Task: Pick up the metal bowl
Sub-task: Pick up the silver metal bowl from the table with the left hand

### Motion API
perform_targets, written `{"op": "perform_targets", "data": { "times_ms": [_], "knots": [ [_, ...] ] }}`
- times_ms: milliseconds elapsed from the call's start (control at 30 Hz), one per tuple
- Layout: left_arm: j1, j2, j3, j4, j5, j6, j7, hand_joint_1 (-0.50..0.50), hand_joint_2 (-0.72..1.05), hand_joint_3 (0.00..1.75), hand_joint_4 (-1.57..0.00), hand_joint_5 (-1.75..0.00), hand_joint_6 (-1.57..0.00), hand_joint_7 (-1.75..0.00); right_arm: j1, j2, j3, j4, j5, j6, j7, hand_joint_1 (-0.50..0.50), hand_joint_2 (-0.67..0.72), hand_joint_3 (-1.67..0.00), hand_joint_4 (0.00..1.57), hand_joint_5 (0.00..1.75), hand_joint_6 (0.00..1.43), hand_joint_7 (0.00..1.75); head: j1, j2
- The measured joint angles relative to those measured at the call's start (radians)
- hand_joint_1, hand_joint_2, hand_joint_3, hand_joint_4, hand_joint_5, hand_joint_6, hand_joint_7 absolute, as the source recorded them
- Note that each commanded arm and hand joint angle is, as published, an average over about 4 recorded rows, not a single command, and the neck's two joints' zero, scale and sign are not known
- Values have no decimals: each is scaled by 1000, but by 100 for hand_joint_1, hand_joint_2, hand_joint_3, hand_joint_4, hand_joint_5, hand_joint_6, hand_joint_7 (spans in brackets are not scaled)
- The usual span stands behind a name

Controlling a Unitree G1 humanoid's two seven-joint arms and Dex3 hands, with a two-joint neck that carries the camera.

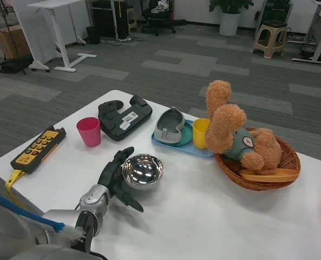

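A: Left hand (116, 179)?
B: Fingers spread round the metal bowl (142, 171), cupping its left side; not clamped yet. Bowl sits on the table (214, 216), near front-centre.
A: Step?
B: Grasping, I'd say. Next: close fingers, then lift.

The left hand (115, 179) is black, with slim, jointed fingers (129, 203) of matte plastic. Behind it sits a rounded silver wrist (93, 197) with a polished metal sheen, widening into a pale grey forearm. A blue cable (25, 214) crosses that forearm behind the wrist, fraying into white strands there.
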Motion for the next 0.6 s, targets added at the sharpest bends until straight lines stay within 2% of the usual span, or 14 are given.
{"op": "perform_targets", "data": {
  "times_ms": [67, 133, 300, 433, 600],
  "knots": [
    [-2, 1, 0, 0, 0, 9, 0, -50, 29, 9, 0, -146, 0, -120, 0, 0, 0, 0, 0, 0, 0, 2, 72, 0, 3, 17, 0, 14, 0, -1],
    [-3, 1, 0, -1, -3, 13, 0, -50, 38, 9, 0, -154, 0, -129, 0, 0, 0, 0, 0, 0, 0, 4, 72, 0, 3, 19, 0, 17, 1, -1],
    [-4, 1, 7, -1, -12, 18, 0, -50, 47, 9, 0, -154, 0, -136, 0, 0, 0, 0, 0, 0, 0, 4, 72, 0, 3, 19, 0, 19, 1, -2],
    [-5, 1, 9, -3, -24, 25, 0, -50, 60, 9, 0, -172, -3, -148, 0, 0, 0, 0, 0, 0, 0, 4, 72, 0, 3, 19, 0, 21, 1, -3],
    [-5, 1, 8, -5, -32, 30, -2, -50, 60, 9, -5, -175, -8, -154, 0, 0, 0, 0, 0, 0, 0, 4, 72, 0, 3, 15, 0, 21, 0, -5]
  ]
}}
